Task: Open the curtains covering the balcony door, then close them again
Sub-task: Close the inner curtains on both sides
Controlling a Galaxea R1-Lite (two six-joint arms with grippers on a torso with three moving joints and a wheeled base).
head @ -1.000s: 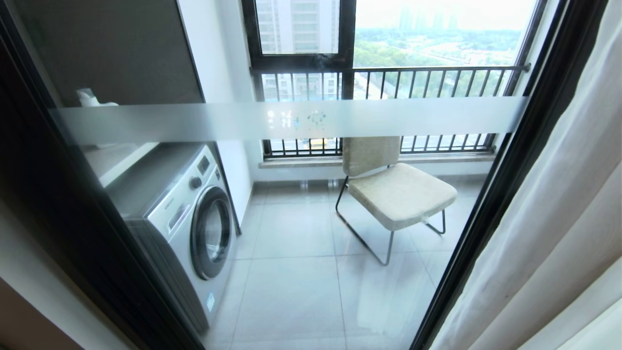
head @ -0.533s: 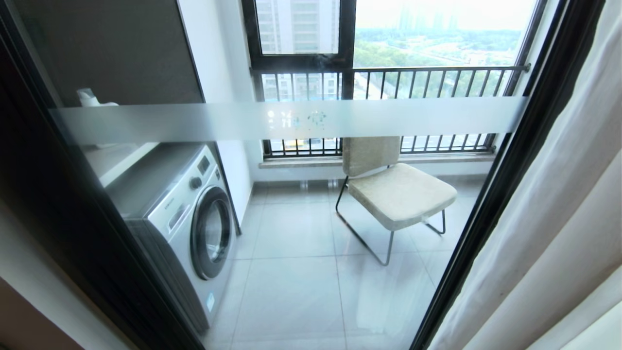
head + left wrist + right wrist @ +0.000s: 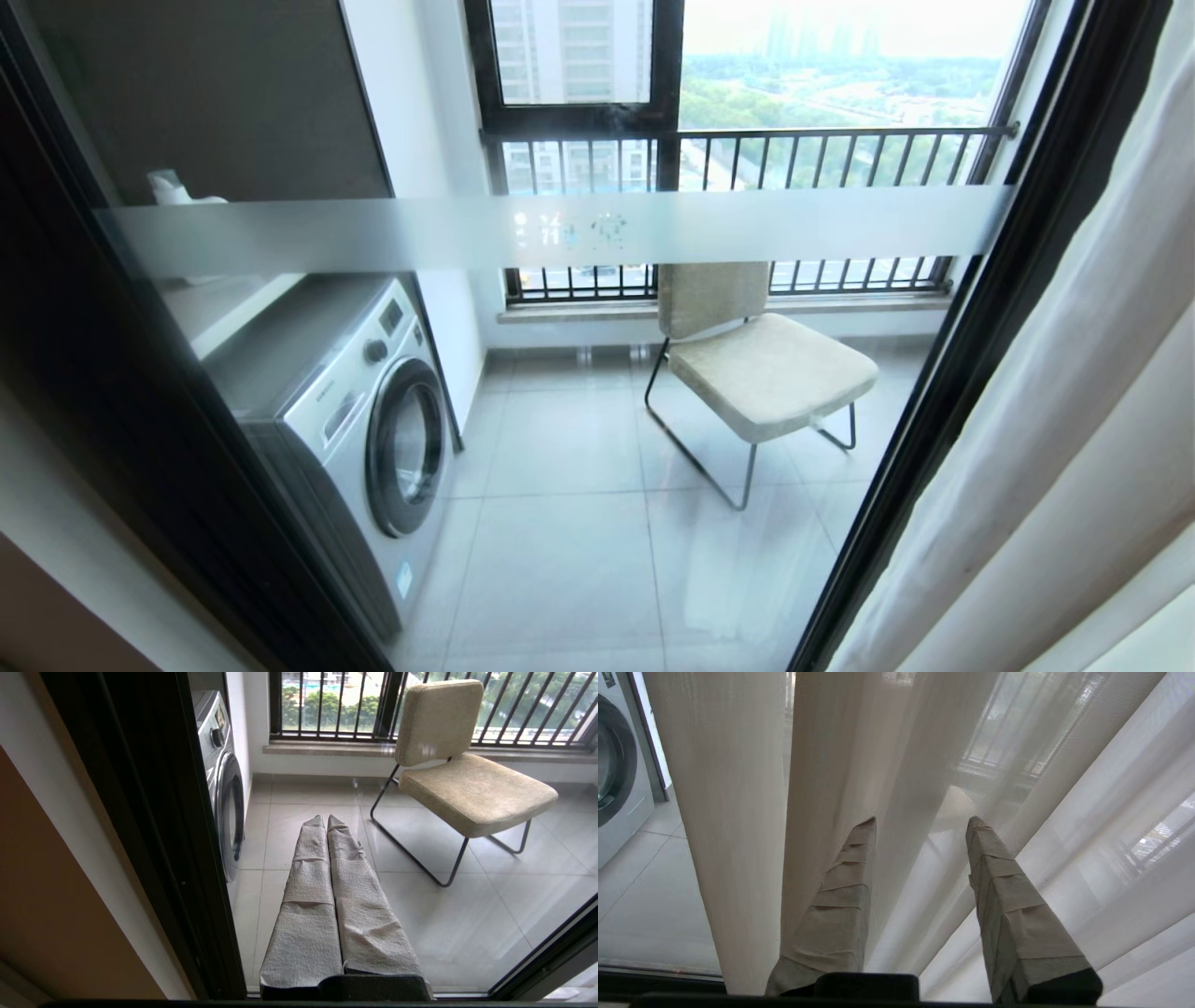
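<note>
The curtains (image 3: 1074, 420) hang bunched at the right of the head view, so the balcony door (image 3: 579, 229) with its frosted stripe and black frame (image 3: 971, 317) stands uncovered. Neither arm shows in that view. In the right wrist view my right gripper (image 3: 920, 823) is pushed into the curtains (image 3: 738, 788). Its fingers stand apart, with a fold of the pale fabric hanging between them. The sheer white layer (image 3: 1111, 835) lies behind. My left gripper (image 3: 325, 819) is shut and empty, parked low before the glass.
Behind the glass stand a washing machine (image 3: 355, 411) on the left and a beige chair (image 3: 766, 364) on a tiled balcony floor (image 3: 560, 560). A black-framed window with railing bars (image 3: 747, 159) closes the far side. A wall (image 3: 56, 579) flanks the door's left frame.
The curtain's edge at the right of the head view has stirred slightly. Door, chair and washing machine have not moved.
</note>
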